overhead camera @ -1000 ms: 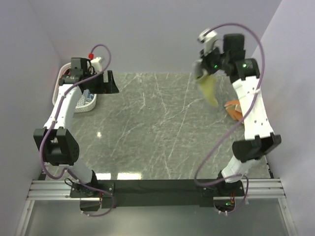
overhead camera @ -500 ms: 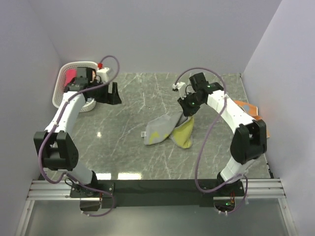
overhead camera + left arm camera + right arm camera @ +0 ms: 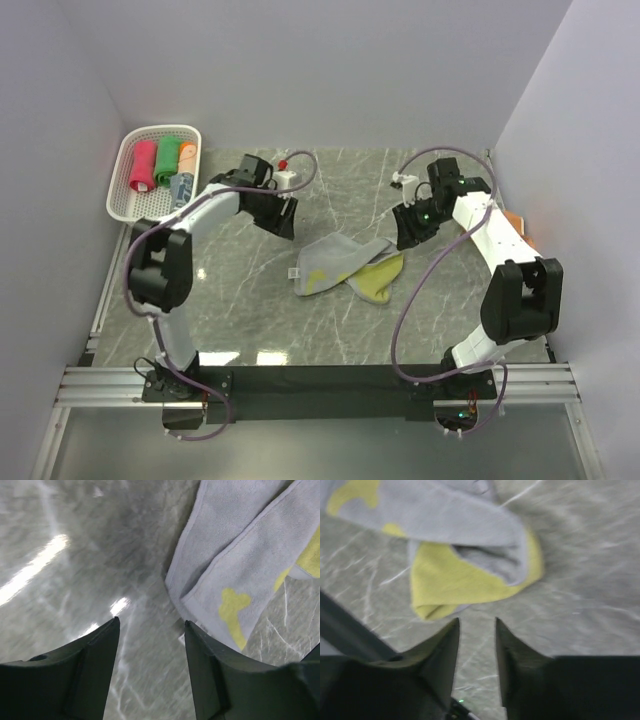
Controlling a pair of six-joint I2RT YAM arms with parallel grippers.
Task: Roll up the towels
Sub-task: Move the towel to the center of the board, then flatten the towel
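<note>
The grey-and-yellow towel (image 3: 340,264) lies crumpled mid-desk (image 3: 240,310); rolled towels (image 3: 160,165) sit in the basket (image 3: 160,129). Your left fingers (image 3: 283,222) hang spread and empty by its left end. Your right fingers (image 3: 408,232) are slightly parted and empty at its right. You're likely at the flattening step: pinch two corners and pull it flat.
</note>
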